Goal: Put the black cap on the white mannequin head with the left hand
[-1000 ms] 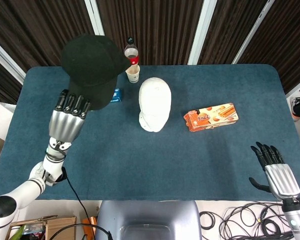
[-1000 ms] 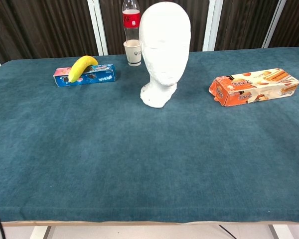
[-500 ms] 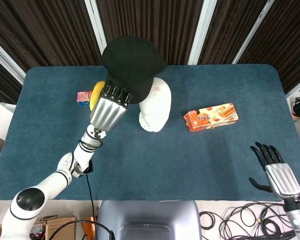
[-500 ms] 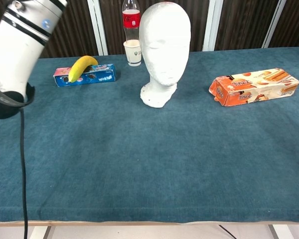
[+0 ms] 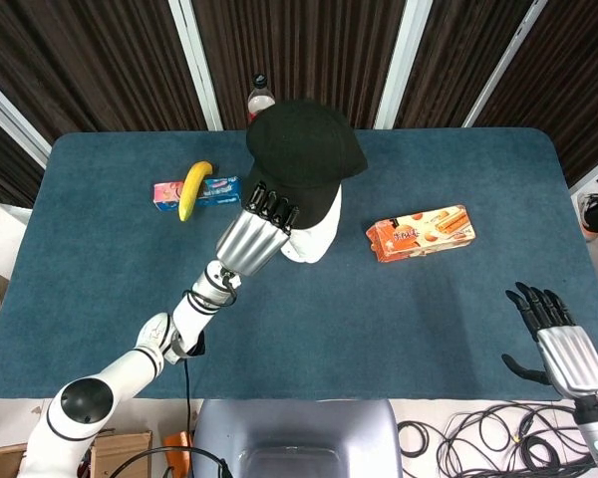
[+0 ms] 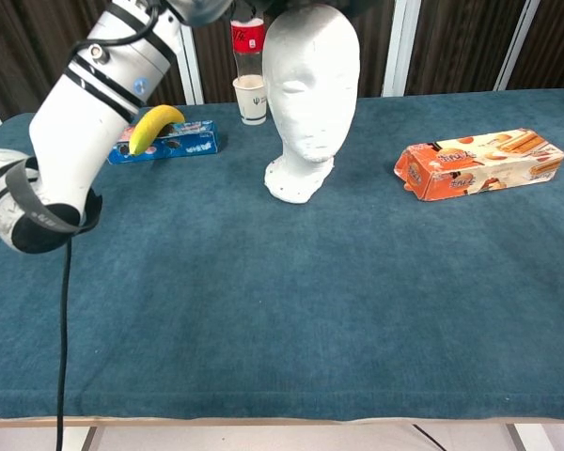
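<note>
The black cap (image 5: 304, 149) hangs over the top of the white mannequin head (image 5: 317, 234), held up by my left hand (image 5: 259, 231), which grips its near rim. In the head view the cap hides most of the mannequin. The chest view shows the mannequin head (image 6: 310, 89) upright on the table, with only a dark sliver of the cap at the frame's top edge; whether the cap touches the crown I cannot tell. My left forearm (image 6: 103, 94) crosses that view at upper left. My right hand (image 5: 563, 344) rests open near the table's front right corner.
A banana (image 5: 192, 187) lies on a blue and pink box (image 5: 194, 192) at the back left. A paper cup (image 6: 252, 99) and a bottle (image 6: 247, 38) stand behind the mannequin. An orange biscuit box (image 5: 421, 232) lies to the right. Blue cloth covers the table (image 5: 379, 319).
My left hand has carried the cap rightward, from above the table's back left to over the mannequin head. The left forearm has come into the chest view. The right hand has stayed put.
</note>
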You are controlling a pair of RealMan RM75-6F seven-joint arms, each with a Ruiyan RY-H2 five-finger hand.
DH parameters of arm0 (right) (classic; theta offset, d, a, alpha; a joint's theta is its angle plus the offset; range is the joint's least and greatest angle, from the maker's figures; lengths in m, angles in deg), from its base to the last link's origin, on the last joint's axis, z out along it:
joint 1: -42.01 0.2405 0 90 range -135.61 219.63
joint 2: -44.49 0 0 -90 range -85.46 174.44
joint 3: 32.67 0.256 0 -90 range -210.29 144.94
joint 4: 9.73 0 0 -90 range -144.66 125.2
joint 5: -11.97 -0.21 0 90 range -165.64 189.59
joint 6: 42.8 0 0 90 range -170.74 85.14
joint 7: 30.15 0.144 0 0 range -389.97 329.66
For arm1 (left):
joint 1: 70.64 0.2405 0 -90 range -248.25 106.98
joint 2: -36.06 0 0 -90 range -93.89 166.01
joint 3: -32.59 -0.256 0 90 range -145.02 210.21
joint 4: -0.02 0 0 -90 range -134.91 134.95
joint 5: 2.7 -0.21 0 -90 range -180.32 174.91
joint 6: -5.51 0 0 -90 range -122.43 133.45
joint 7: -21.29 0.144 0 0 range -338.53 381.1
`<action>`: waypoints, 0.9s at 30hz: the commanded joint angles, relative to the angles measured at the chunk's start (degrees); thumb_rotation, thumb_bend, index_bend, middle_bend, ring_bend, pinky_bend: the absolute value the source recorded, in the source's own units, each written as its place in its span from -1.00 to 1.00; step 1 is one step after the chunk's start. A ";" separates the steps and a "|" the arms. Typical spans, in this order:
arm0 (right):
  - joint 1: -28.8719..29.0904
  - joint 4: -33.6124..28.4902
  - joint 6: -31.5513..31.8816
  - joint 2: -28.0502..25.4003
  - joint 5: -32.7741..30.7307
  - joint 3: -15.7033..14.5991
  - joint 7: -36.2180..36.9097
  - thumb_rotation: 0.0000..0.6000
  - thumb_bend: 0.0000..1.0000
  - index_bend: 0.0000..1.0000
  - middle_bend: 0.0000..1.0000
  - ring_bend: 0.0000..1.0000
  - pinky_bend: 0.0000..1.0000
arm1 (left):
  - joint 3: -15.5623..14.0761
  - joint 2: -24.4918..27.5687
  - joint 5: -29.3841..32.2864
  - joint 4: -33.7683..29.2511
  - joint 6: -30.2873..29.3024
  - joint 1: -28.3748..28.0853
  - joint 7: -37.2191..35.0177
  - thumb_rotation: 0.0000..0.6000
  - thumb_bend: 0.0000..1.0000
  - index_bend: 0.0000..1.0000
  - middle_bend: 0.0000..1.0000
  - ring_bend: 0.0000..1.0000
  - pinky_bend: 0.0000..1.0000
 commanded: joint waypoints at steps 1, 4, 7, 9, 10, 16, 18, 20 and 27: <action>-0.07 0.14 0.15 -0.08 0.05 -0.01 0.32 1.00 -0.66 -1.00 -1.00 -1.00 -1.00 | -0.86 -0.36 -0.72 -0.01 -0.49 0.39 0.63 1.00 0.04 0.48 0.45 0.23 -0.03; -0.01 0.31 -0.04 -0.17 -0.19 0.04 0.85 1.00 -0.66 -1.00 -1.00 -1.00 -1.00 | -1.30 -0.81 -0.83 0.03 -0.39 0.79 0.71 1.00 0.03 0.49 0.46 0.23 -0.03; -0.04 0.35 0.04 -0.26 -0.26 0.08 1.14 1.00 -0.66 -1.00 -1.00 -1.00 -1.00 | -1.74 -1.05 -1.06 0.08 -0.38 1.14 0.49 1.00 0.03 0.49 0.45 0.23 -0.03; -0.09 0.40 0.16 -0.33 -0.31 0.11 1.41 1.00 -0.66 -1.00 -1.00 -1.00 -1.00 | -2.75 -1.40 -1.92 0.64 -0.80 1.52 0.32 1.00 0.03 0.48 0.45 0.23 -0.04; -0.09 0.43 0.13 -0.32 -0.43 0.16 1.47 1.00 -0.66 -1.00 -1.00 -1.00 -1.00 | -3.16 -1.58 -2.16 0.71 -0.76 1.74 -0.07 1.00 0.03 0.48 0.44 0.23 -0.04; -0.12 0.34 -0.18 -0.14 -1.45 0.49 0.90 1.00 -0.66 -1.00 -1.00 -1.00 -1.00 | -4.69 -3.40 -2.53 1.61 0.56 3.04 -1.33 1.00 0.02 0.47 0.44 0.22 -0.09; -0.22 0.34 0.08 -0.14 -1.41 0.53 0.92 1.00 -0.66 -1.00 -1.00 -1.00 -1.00 | -4.85 -4.04 -2.38 1.96 1.05 3.36 -2.22 1.00 0.01 0.44 0.44 0.22 -0.10; -0.25 0.39 0.10 -0.17 -1.30 0.46 1.01 1.00 -0.66 -1.00 -1.00 -1.00 -1.00 | -4.98 -4.56 -2.14 2.33 1.71 3.76 -2.60 1.00 -0.03 0.33 0.39 0.20 -0.11; -0.29 0.53 0.16 -0.36 -1.04 0.33 1.62 1.00 -0.66 -1.00 -1.00 -1.00 -1.00 | -5.75 -4.27 -1.99 -0.04 3.21 5.25 -4.38 1.00 -0.34 -0.51 -0.38 -0.41 -0.27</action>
